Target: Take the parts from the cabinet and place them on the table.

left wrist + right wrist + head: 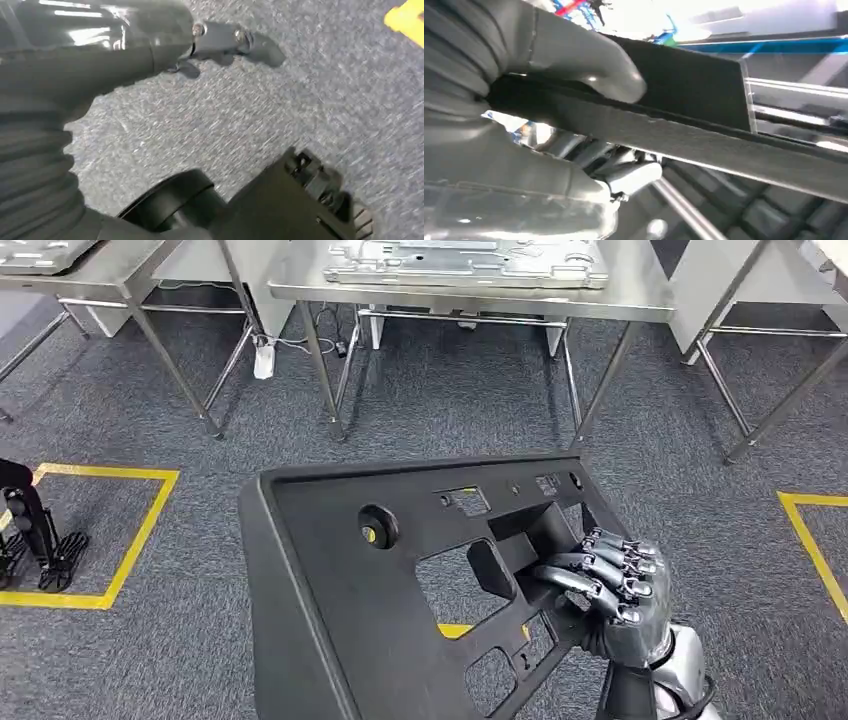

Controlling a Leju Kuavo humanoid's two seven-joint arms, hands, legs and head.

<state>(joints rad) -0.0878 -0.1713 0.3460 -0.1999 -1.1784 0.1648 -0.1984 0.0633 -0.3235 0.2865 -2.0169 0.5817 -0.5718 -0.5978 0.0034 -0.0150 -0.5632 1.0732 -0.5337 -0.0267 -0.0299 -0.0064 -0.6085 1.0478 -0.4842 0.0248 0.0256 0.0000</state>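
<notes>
Worktop (640, 302) lies straight ahead of my right hand (610, 590), which is clamped on the black panel (400, 570); left hand's (45, 165) fingers I cannot tell.

The black panel (400, 580) runs off the head view's bottom edge, hiding the right hand's (610, 590) thumb.
</notes>
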